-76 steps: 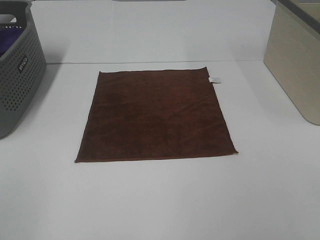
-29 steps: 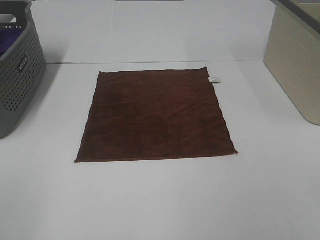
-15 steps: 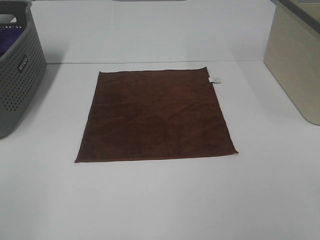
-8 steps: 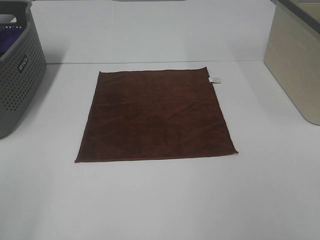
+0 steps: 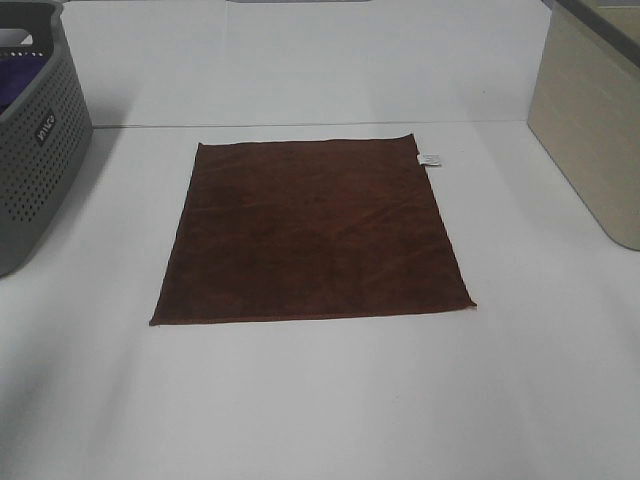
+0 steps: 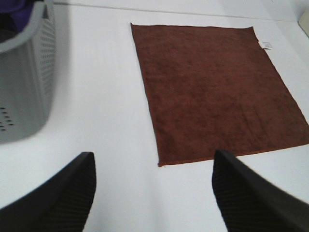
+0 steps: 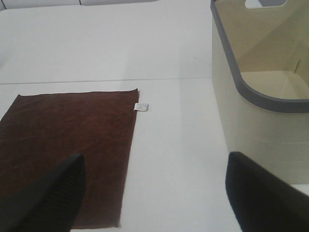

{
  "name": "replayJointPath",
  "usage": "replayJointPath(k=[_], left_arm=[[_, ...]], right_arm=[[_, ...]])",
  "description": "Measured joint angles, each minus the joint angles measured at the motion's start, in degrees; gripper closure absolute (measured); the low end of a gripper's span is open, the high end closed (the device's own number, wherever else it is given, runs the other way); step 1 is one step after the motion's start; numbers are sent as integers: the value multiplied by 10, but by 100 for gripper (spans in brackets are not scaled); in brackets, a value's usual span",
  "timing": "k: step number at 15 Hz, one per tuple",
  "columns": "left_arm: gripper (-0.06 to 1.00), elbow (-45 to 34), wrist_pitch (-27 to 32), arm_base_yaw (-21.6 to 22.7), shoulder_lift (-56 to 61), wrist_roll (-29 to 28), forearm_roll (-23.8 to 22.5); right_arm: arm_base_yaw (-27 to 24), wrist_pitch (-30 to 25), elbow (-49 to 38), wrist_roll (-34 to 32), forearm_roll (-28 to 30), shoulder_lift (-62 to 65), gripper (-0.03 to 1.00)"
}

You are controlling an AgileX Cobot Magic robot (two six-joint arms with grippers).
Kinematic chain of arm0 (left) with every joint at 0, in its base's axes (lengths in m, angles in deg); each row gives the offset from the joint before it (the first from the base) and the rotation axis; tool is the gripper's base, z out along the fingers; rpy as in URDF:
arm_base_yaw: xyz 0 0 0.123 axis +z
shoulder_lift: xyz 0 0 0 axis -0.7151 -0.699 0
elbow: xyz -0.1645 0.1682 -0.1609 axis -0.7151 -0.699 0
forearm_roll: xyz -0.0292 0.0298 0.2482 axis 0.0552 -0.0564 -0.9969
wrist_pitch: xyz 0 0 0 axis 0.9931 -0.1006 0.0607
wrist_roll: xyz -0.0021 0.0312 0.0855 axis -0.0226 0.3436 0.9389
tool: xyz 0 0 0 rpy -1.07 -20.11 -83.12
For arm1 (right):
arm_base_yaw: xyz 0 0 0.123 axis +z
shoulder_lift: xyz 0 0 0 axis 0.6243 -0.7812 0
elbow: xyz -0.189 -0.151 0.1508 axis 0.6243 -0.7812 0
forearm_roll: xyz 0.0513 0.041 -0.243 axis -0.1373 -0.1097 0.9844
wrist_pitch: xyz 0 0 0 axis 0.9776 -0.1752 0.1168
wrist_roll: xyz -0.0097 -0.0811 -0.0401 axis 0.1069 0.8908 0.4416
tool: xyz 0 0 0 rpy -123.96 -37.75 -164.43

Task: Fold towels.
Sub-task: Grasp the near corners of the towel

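Note:
The dark reddish-brown towel (image 5: pixel 312 230) lies flat and unfolded on the white table, with its small white tag (image 5: pixel 429 159) at the far right corner. It also shows in the left wrist view (image 6: pixel 217 89) and the right wrist view (image 7: pixel 67 154). My left gripper (image 6: pixel 152 193) is open and empty, hovering off the towel's near left corner. My right gripper (image 7: pixel 154 198) is open and empty, over bare table to the right of the towel. Neither gripper shows in the exterior high view.
A grey perforated laundry basket (image 5: pixel 35 140) with purple cloth inside stands at the far left, also in the left wrist view (image 6: pixel 24 72). A beige bin with a grey rim (image 5: pixel 590 120) stands at the far right, also in the right wrist view (image 7: pixel 260 96).

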Motion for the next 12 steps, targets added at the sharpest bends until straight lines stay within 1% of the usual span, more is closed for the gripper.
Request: replayJointPath(k=[2,4,6,8,9,10,12], left_arm=[[29,0,-11,0,-78,84,112],[29,0,-13,0,-156,170,230],[29,0,-12,0,-222,244,324],[29,0,-9,0,-285,311,411],[29,1,-7,0,-316,341,450],[27,3,-1,0,-344,363,478],[20,22,18,0,-403,386,518]], right_arm=[[0,-9,49,5,-20,-92,21],[0,-58,103,41,-52,-168,21],[0,-115,140,85,-102,-242,21],[0,-162,163,99,-151,-316,21],[0,-178,166,101,-166,-351,21],[0,-193,169,104,-175,-390,21],[0,-217,186,105,-184,-458,21]])
